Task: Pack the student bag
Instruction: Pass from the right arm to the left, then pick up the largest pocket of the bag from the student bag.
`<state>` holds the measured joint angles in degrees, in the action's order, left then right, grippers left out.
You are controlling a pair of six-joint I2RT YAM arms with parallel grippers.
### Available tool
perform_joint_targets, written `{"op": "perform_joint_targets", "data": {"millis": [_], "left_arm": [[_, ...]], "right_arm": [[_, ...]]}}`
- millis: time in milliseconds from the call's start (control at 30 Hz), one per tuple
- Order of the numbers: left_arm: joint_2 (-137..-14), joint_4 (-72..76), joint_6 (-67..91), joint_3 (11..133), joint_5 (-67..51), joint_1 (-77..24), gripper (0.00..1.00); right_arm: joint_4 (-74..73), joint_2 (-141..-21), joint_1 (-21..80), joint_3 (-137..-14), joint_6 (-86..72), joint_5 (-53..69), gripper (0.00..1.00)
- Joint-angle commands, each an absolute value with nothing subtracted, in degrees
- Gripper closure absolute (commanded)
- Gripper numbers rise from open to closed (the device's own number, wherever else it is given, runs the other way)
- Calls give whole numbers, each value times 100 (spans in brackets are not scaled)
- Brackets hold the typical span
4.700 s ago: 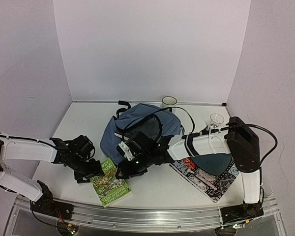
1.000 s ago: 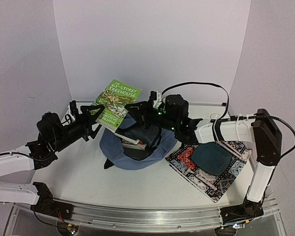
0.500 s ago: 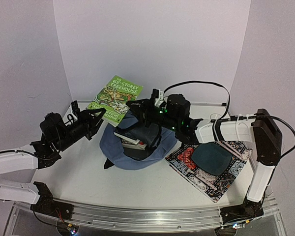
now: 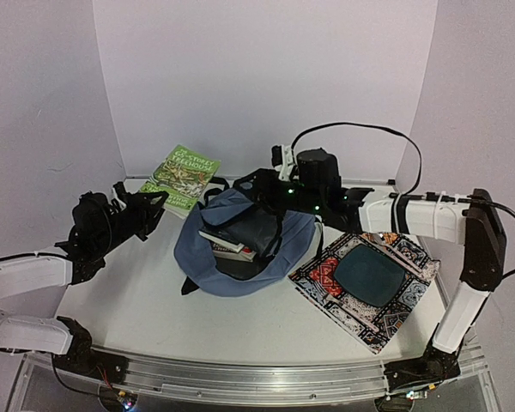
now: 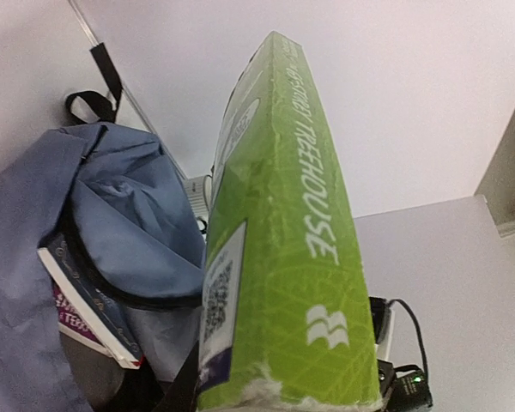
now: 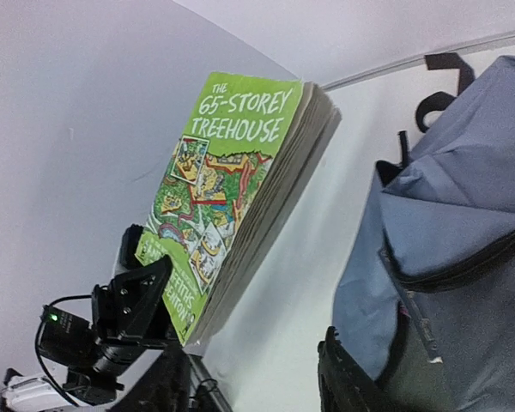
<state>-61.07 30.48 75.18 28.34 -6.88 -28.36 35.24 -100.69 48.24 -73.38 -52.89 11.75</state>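
The student bag (image 4: 208,268) lies mid-worktop, its long axis roughly near-to-far, carry loop toward the far edge and mouth gaping upward over books (image 4: 227,244). The left pincer (image 4: 152,203) clenches a green book (image 4: 182,174) aloft near the far-left corner. The right pincer (image 6: 253,374) stands released beside the bag's far rim.

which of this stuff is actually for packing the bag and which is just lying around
For the job:
- student bag
- green book, held in the left hand
- second book, sitting in the bag's opening

Just lying about, as far as I can tell:
- patterned mat
- dark teal disc on the mat
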Motion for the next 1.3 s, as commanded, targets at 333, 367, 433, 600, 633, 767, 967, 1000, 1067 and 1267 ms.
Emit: {"op": "perform_joint_targets", "data": {"millis": [333, 367, 433, 600, 633, 767, 967, 1000, 1067, 1267], "left_arm": [[-6475, 2578, 7473, 3201, -3306, -1205, 100], [-6498, 2411, 7402, 3218, -3472, -1131, 100], [-6543, 2200, 7288, 3227, -3716, -1013, 100], [-6501, 1739, 7050, 3217, -4083, -958, 100], [-6463, 1611, 6977, 3235, -4138, -947, 100], [-6322, -29, 6016, 3741, -3962, -926, 100], [-6144, -919, 5656, 4004, -4180, -895, 100], [-6126, -922, 5706, 3945, -4266, -895, 100], [-6060, -921, 5790, 3832, -4373, -896, 100], [-5785, -921, 5960, 3654, -4593, -896, 100]], "right_arm": [[-570, -10360, 4295, -8972, -970, 182, 20], [-645, -10470, 4284, -9075, -766, 146, 19], [-920, -10700, 4239, -9391, -457, 161, 18], [-1476, -11347, 4120, -10027, 61, 247, 18], [-1516, -11435, 4110, -10091, 188, 291, 18], [-1713, -11843, 4061, -10445, 416, 293, 18], [-1851, -12249, 4033, -10861, 589, 750, 33], [-1862, -12267, 4035, -10940, 595, 872, 40], [-1886, -12252, 4034, -11071, 578, 1048, 57], [-1879, -11833, 4034, -11379, 436, 1402, 100]]}}
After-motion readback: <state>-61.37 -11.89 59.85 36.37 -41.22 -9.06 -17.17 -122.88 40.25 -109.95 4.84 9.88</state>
